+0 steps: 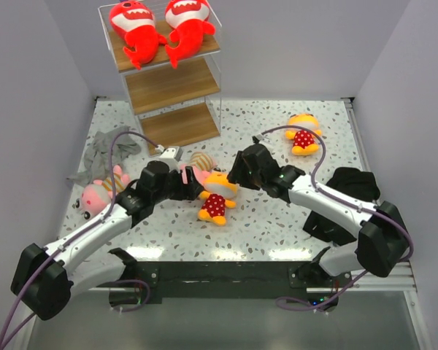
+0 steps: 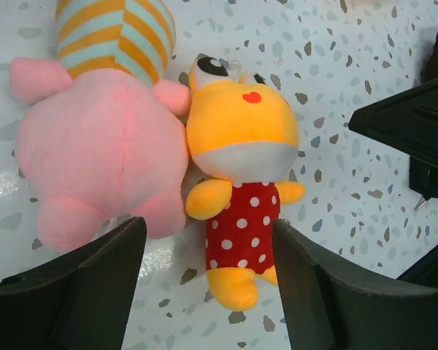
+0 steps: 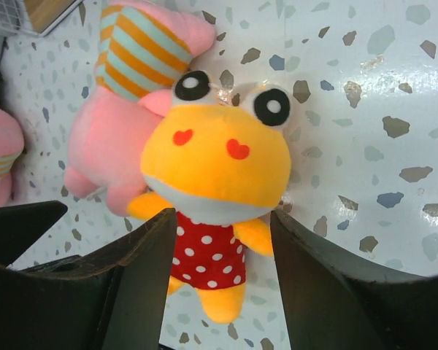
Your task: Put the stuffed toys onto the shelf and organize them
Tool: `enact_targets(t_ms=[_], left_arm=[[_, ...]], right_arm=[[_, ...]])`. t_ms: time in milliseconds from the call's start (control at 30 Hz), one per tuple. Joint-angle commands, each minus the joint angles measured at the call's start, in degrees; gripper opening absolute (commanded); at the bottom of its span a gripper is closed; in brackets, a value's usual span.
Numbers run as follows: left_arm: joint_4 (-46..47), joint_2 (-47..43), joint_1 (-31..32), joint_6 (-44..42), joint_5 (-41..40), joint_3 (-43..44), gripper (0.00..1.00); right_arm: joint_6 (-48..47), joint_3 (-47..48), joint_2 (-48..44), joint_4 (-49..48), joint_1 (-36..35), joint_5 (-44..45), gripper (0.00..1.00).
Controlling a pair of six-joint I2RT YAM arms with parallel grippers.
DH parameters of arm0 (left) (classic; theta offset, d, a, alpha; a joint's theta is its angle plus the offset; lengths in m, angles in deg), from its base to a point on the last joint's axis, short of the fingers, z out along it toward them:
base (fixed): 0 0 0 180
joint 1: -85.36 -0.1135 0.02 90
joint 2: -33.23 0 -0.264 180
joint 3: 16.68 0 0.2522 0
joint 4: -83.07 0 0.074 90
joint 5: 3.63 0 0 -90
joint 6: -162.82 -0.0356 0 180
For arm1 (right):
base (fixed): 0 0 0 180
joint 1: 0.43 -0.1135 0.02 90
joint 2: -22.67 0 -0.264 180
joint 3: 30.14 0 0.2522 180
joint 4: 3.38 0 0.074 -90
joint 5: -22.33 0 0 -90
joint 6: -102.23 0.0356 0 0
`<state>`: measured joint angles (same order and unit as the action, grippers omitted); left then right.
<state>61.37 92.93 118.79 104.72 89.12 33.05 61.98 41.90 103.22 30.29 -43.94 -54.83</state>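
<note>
Two red sharks [image 1: 160, 29] lie on the top board of the shelf [image 1: 177, 124] at the back left. One yellow polka-dot toy [image 1: 215, 197] lies at the table's centre, touching a pink striped toy [image 1: 198, 166]. My left gripper [image 1: 196, 188] is open, its jaws over that yellow toy [image 2: 237, 168] with the pink toy [image 2: 95, 146] at its left. My right gripper [image 1: 237, 173] is open, its jaws either side of the same yellow toy [image 3: 219, 168]. A second yellow toy [image 1: 304, 135] lies at the back right. A second pink toy [image 1: 98, 193] lies at the left.
A grey cloth [image 1: 106, 149] lies at the left by the shelf's foot. A black object [image 1: 354, 182] sits at the right beside my right arm. The shelf's middle and bottom boards hold nothing. The two grippers face each other closely over the centre.
</note>
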Motion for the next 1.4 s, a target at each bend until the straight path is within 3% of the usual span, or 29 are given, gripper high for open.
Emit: enact_targets(t_ms=[0, 167, 267, 467, 500, 567, 667, 967, 1367], left_arm=[[-0.93, -0.72, 4.16, -5.43, -2.54, 2.8, 0.72], [-4.88, -1.87, 14.27, -10.79, -13.63, 6.82, 0.69], [-9.19, -1.61, 17.62, -15.19, -19.52, 11.3, 0.59], [-15.34, -0.38, 21.66, -40.74, -8.91, 12.56, 0.58], [-17.35, 0.32, 22.72, -48.96, -5.59, 11.68, 0.56], [-19.56, 1.64, 26.31, -57.86, -5.99, 9.49, 0.57], [-20.35, 2.61, 28.96, -64.65, -6.09, 6.94, 0.57], [-10.09, 2.43, 30.29, -80.05, -0.11, 1.04, 0.61], [-1.9, 13.23, 29.06, -86.31, 3.57, 3.67, 0.58]], right_arm=[[-0.71, 0.17, -4.17, 1.18, -0.18, -0.45, 0.57], [-4.84, -1.59, -9.97, 3.48, 0.0, 3.85, 0.56], [-6.95, -3.96, -15.33, 3.3, 0.61, 6.23, 0.56], [-8.18, -8.0, -23.32, 2.34, 2.9, 6.59, 0.56], [-8.19, -8.79, -24.12, 1.81, 2.99, 6.5, 0.56], [-8.27, -9.32, -25.96, 1.63, 3.25, 6.14, 0.56], [-8.97, -10.03, -28.07, 1.98, 3.43, 5.97, 0.56], [-10.73, -12.05, -33.18, 3.48, 4.57, 6.41, 0.56], [-11.35, -13.19, -39.42, 4.88, 5.71, 5.97, 0.56]])
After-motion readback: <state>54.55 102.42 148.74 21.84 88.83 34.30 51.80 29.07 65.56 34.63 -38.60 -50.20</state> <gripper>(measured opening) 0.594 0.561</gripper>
